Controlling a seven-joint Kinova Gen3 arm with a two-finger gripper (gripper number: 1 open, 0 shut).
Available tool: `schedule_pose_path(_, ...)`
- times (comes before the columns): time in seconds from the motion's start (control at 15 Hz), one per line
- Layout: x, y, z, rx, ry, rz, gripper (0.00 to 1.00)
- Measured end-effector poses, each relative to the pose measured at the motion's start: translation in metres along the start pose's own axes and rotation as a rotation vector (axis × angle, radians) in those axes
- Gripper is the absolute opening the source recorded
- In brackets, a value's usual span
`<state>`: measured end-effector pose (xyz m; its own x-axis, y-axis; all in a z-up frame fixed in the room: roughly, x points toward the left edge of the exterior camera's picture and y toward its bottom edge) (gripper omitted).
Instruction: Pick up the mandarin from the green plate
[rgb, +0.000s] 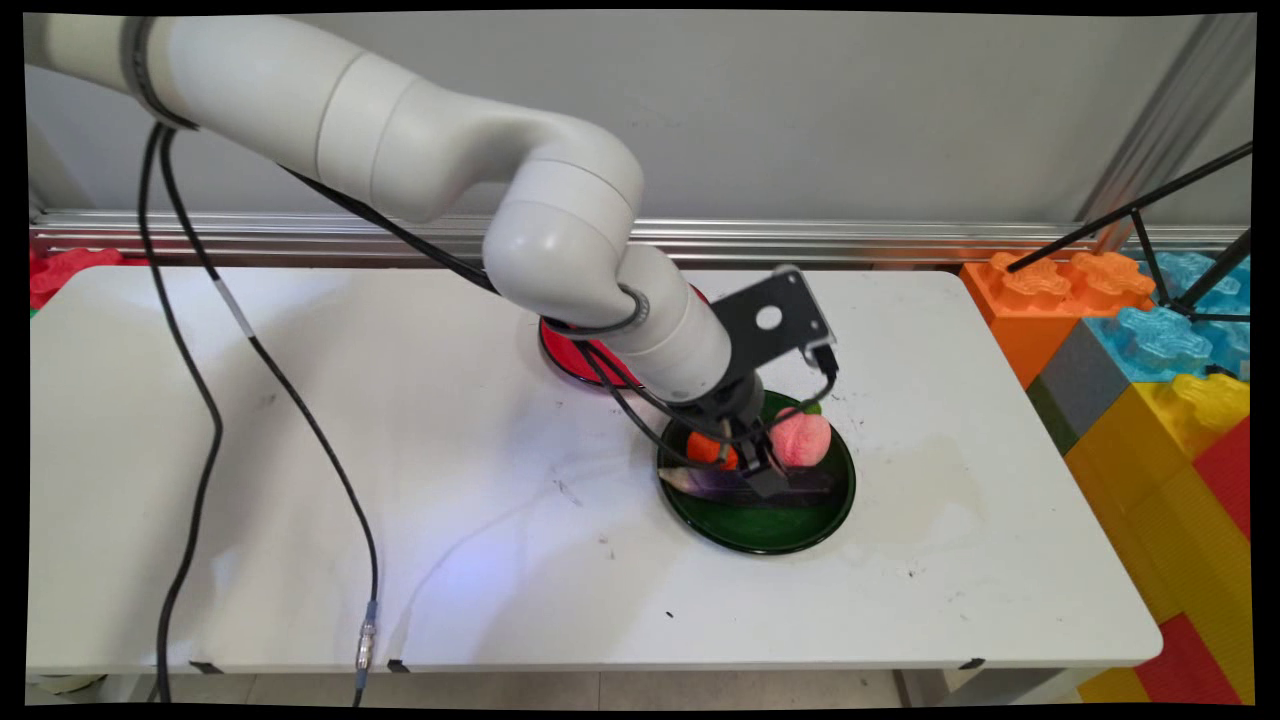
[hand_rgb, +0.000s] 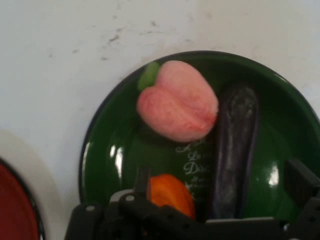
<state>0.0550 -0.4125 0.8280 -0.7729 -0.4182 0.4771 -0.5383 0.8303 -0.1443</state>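
Note:
A dark green plate (rgb: 780, 540) (hand_rgb: 100, 150) sits right of the table's middle. On it lie a pink peach (rgb: 803, 438) (hand_rgb: 177, 102) with a green leaf, a dark purple eggplant (rgb: 700, 482) (hand_rgb: 235, 150) and an orange piece (rgb: 705, 450) (hand_rgb: 170, 192). My gripper (rgb: 755, 470) (hand_rgb: 220, 185) is lowered into the plate and stands open. In the hand view its fingers straddle the eggplant and the orange piece, and the peach lies just beyond the fingertips. I cannot tell whether a finger touches the eggplant.
A red plate (rgb: 565, 355) (hand_rgb: 15, 210) lies behind the green one, partly hidden by the arm. Large coloured toy blocks (rgb: 1150, 380) stand past the table's right edge, with black tripod legs (rgb: 1150, 210) above them. Black cables (rgb: 200, 400) hang over the table's left half.

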Motion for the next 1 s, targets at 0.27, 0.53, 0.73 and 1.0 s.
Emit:
schedule_pose_path(0.27,-0.004,-0.007,-0.006,0.033,-0.001,-0.144,1.0)
schedule_pose_path(0.53,-0.01,-0.012,-0.006,0.043,0.0,-0.236,1.0)
schedule_pose_path(0.73,-0.02,-0.018,-0.004,0.048,0.0,-0.309,1.0)
schedule_pose_path(1.0,-0.025,-0.026,0.001,0.054,0.008,-0.375,1.0)
